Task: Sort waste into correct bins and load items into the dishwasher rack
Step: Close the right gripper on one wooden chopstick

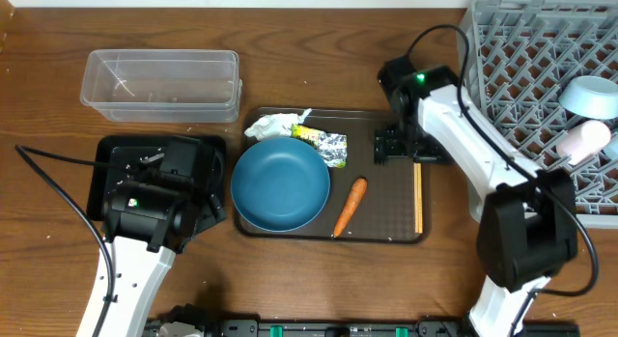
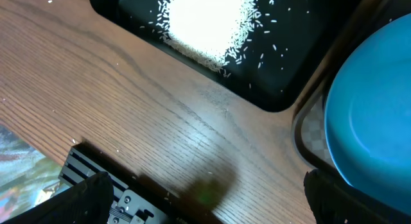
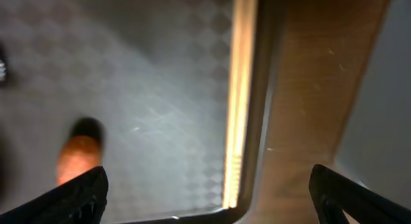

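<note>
A large dark-blue bowl, an orange carrot, crumpled white paper, a foil wrapper and wooden chopsticks lie on the brown serving tray. White rice is heaped in the black tray. The clear tub holds nothing. In the grey rack sit a light-blue bowl and a pale cup. My left gripper hangs open over bare wood between black tray and bowl. My right gripper is open above the chopsticks.
The rack stands close to the serving tray's right rim, with a narrow strip of wood between them. The left arm's body covers most of the black tray in the overhead view. The table top lies well below the left gripper.
</note>
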Controlling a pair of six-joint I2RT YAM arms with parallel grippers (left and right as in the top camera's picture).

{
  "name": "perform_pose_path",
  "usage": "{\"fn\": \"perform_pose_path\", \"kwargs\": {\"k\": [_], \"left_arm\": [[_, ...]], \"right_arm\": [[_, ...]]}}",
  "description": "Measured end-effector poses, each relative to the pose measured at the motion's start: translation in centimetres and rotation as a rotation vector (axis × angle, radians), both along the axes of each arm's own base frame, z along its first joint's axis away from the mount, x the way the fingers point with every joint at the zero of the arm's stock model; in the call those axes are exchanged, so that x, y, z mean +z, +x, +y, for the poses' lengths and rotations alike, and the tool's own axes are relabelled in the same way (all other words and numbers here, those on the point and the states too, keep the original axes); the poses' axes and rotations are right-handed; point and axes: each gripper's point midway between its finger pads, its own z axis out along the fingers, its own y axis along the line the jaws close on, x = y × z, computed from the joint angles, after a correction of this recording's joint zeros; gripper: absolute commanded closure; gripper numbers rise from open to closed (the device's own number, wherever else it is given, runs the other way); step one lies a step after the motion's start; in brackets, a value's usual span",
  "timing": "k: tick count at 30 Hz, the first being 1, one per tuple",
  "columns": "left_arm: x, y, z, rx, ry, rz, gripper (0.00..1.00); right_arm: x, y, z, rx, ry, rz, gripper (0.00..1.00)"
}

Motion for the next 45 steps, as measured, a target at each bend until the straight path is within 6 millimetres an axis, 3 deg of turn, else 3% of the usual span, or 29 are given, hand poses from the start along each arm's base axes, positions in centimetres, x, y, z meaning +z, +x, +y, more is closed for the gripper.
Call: {"fn": "perform_pose_path", "kwargs": {"k": [6, 10, 16, 22, 29, 45], "left_arm": [[0.0, 0.0, 0.0, 0.0, 0.0, 0.0, 0.02], [0.0, 0.0, 0.0, 0.0, 0.0, 0.0, 0.02], [0.0, 0.0, 0.0, 0.0, 0.0, 0.0, 0.02], [0.0, 0.0, 0.0, 0.0, 0.0, 0.0, 0.02], [0.0, 0.0, 0.0, 0.0, 0.0, 0.0, 0.02], [0.0, 0.0, 0.0, 0.0, 0.0, 0.0, 0.02]], "right_arm": [[-0.5, 0.8, 1.1, 0.016, 0.062, -0.037, 0.01], [-1.3, 0.4, 0.6, 0.004, 0.072, -0.019, 0.09], [-3.6, 0.5, -0.9, -0.039, 0.092, -0.02, 0.13], [-5.0, 0.5, -0.1, -0.017, 0.189, -0.02, 0.17], [-4.9, 0.6, 0.8, 0.013, 0.238, -0.022, 0.17], [-6.3, 0.5, 0.5, 0.015, 0.226, -0.053, 0.13]]}}
